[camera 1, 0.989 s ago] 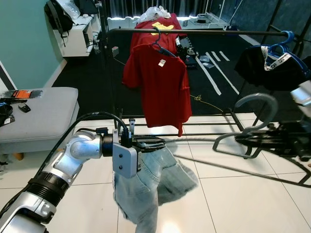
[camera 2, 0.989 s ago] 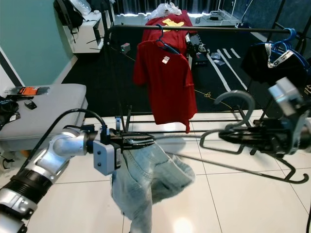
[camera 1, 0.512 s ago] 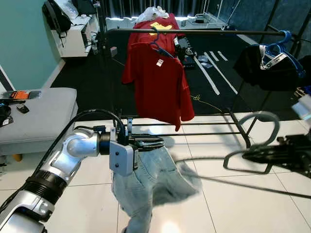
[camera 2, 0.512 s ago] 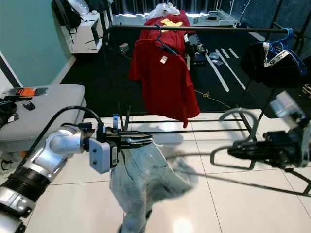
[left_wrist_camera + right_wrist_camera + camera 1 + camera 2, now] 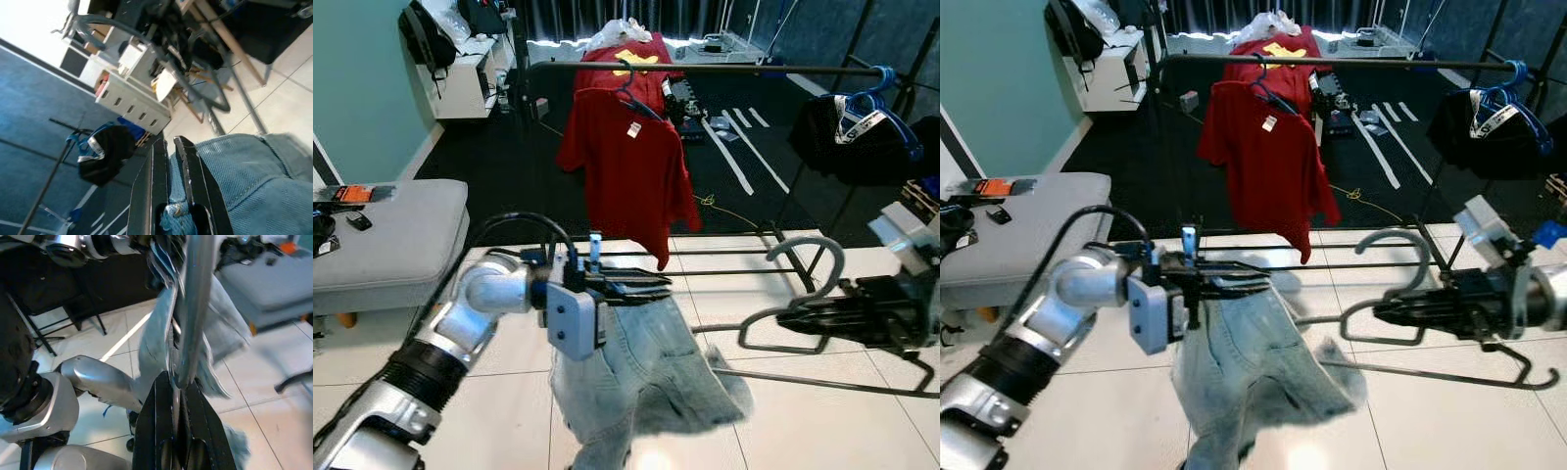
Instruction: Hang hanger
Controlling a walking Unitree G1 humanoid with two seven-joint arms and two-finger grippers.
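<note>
A grey hanger with a big hook is held level over the tiles, and my right gripper is shut on its neck; the right wrist view has the hanger rising from between the fingers. My left gripper is shut on the waistband of light blue jeans, which hang down beside the hanger. The left wrist view shows the denim pinched between the fingers. Beyond them runs a black clothes rail, higher than both grippers.
On the rail hang a red T-shirt and, far right, a black garment on a blue hanger. The rack's floor bars cross the tiles behind my hands. A grey bench stands at left.
My left gripper has reached further right with the jeans, which swing. My right gripper has brought the hanger back in toward the jeans after drifting away to the right.
</note>
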